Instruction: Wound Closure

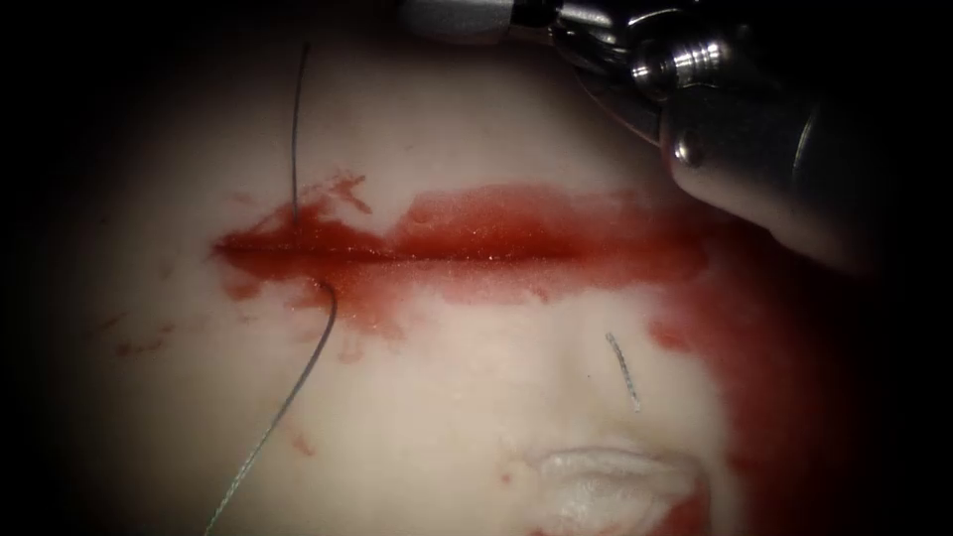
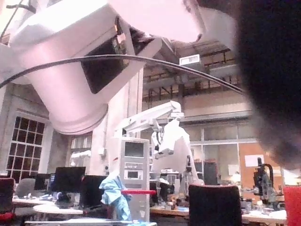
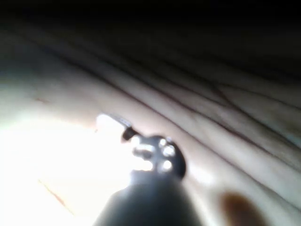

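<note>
Cut [image 1: 447,253] open across the tissue [image 1: 467,417], well away from the right gripper [image 1: 452,15] and beneath it, edges not drawn together. Thread [image 1: 295,139] down into the cut near its left end, far from the gripper, and out again on the cut's far side from the gripper in a slack curve; likely slack because nothing in sight pulls on it. Needle's place: cannot tell. Right gripper [image 3: 112,122] raised off the tissue at the end of its shaft, clear of the thread. Whether wide, narrow or holding anything: cannot tell, tips too poorly seen.

Around the cut, red fluid [image 1: 516,223] pooled along both edges, spreading toward the gripper's shaft side and hiding the edges there. Short cut end of thread [image 1: 623,372] loose on the tissue, beyond the cut from the gripper, touching nothing else. Further off again, a pale raised fold [image 1: 606,476]. Between gripper and thread, bare tissue, no obstacle apparent.
</note>
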Available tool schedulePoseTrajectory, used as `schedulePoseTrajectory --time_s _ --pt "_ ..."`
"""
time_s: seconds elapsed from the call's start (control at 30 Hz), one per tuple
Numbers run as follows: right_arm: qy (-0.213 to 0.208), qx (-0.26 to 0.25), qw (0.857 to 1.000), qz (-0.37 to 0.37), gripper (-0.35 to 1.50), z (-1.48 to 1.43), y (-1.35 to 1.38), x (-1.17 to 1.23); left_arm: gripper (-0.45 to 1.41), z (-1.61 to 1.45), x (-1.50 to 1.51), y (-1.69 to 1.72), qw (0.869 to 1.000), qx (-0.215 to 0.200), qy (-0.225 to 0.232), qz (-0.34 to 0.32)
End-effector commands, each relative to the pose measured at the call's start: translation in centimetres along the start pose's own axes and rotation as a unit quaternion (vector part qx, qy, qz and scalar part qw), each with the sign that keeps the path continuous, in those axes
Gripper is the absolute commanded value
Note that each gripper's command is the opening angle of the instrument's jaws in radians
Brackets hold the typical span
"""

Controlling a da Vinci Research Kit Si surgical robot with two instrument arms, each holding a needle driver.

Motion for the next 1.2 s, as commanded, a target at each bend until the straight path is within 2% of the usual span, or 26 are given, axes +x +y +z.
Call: schedulePoseTrajectory --time_s 0.03,0.13,0.17,0.23,0.27,0.3,0.37,0.4,0.43,0.5,0.53,0.57,0.63,0.7,0.77,0.8,0.83,0.9,0.93,0.97,1.0,1.03,1.07,1.1,1.13,1.2 --pt "0.001 0.001 1.0 -0.004 -0.35 0.1 0.06 0.07 0.96 0.05 -0.08 -0.09 1.0 0.015 -0.002 0.0" --pt "0.0 0.004 1.0 0.005 -0.35 0.1 0.04 0.07 1.18 0.04 -0.08 -0.16 0.999 0.036 0.004 -0.003" --pt "-0.001 0.007 1.0 0.005 -0.35 0.1 0.03 0.06 1.13 0.03 -0.08 -0.16 0.999 0.042 0.002 -0.004" --pt "-0.005 0.019 1.0 0.017 -0.35 0.11 0.0 0.05 0.86 0.04 -0.08 -0.13 0.999 0.033 -0.008 0.003" --pt "-0.006 0.02 1.0 0.02 -0.35 0.12 -0.01 0.04 0.88 0.07 -0.1 -0.09 0.999 0.031 -0.013 0.004" --pt "-0.008 0.024 0.999 0.02 -0.35 0.13 -0.03 0.03 1.05 0.11 -0.12 -0.04 0.999 0.029 -0.013 0.011" --pt "-0.01 0.028 0.999 0.02 -0.35 0.16 -0.05 0.02 1.25 0.17 -0.19 0.06 0.997 0.025 -0.014 0.065" --pt "-0.012 0.033 0.999 0.023 -0.35 0.17 -0.07 0.01 1.23 0.17 -0.23 0.13 0.988 0.031 -0.018 0.151" --pt "-0.013 0.035 0.999 0.026 -0.35 0.18 -0.08 0.01 1.18 0.17 -0.25 0.18 0.978 0.033 -0.02 0.205" --pt "-0.013 0.037 0.999 0.032 -0.35 0.18 -0.11 -0.01 1.05 0.1 -0.28 0.24 0.944 0.054 -0.004 0.326" --pt "-0.014 0.037 0.999 0.034 -0.35 0.19 -0.11 -0.01 1.03 0.05 -0.29 0.25 0.92 0.071 0.006 0.385" --pt "-0.014 0.037 0.998 0.04 -0.35 0.19 -0.12 -0.02 1.01 -0.02 -0.29 0.24 0.891 0.096 0.024 0.444" --pt "-0.015 0.039 0.998 0.045 -0.35 0.19 -0.11 -0.03 1.03 -0.12 -0.27 0.19 0.845 0.121 0.06 0.518" --pt "-0.016 0.039 0.998 0.049 -0.35 0.19 -0.11 -0.06 0.98 -0.2 -0.23 0.13 0.811 0.135 0.092 0.562" --pt "-0.018 0.041 0.998 0.053 -0.35 0.2 -0.1 -0.09 0.93 -0.24 -0.17 0.07 0.739 0.137 0.092 0.654" --pt "-0.018 0.041 0.997 0.055 -0.35 0.2 -0.1 -0.1 0.91 -0.23 -0.13 0.04 0.708 0.132 0.088 0.689" --pt "-0.019 0.041 0.997 0.054 -0.35 0.21 -0.1 -0.12 0.91 -0.21 -0.1 0.02 0.696 0.131 0.086 0.701" --pt "-0.021 0.045 0.997 0.056 -0.35 0.21 -0.1 -0.14 0.88 -0.16 0.02 -0.01 0.654 0.122 0.085 0.742" --pt "-0.021 0.045 0.997 0.059 -0.35 0.22 -0.11 -0.15 0.86 -0.13 0.06 -0.02 0.651 0.115 0.089 0.745" --pt "-0.021 0.045 0.997 0.062 -0.35 0.22 -0.11 -0.15 0.79 -0.09 0.1 -0.01 0.665 0.106 0.094 0.733" --pt "-0.022 0.045 0.997 0.065 -0.35 0.22 -0.11 -0.15 0.53 -0.03 0.15 0.0 0.766 0.076 0.102 0.63" --pt "-0.022 0.045 0.997 0.065 -0.35 0.22 -0.12 -0.15 0.31 0.01 0.16 0.03 0.846 0.043 0.097 0.523" --pt "-0.022 0.045 0.996 0.068 -0.35 0.22 -0.12 -0.15 0.44 0.07 0.16 0.05 0.907 0.007 0.081 0.413" --pt "-0.022 0.045 0.996 0.068 -0.35 0.23 -0.12 -0.15 0.63 0.13 0.15 0.09 0.934 -0.019 0.063 0.352" --pt "-0.023 0.046 0.996 0.071 -0.35 0.23 -0.12 -0.15 0.64 0.21 0.13 0.15 0.951 -0.036 0.05 0.303" --pt "-0.023 0.047 0.996 0.071 -0.35 0.23 -0.12 -0.16 0.64 0.33 0.09 0.26 0.969 -0.03 0.056 0.239"
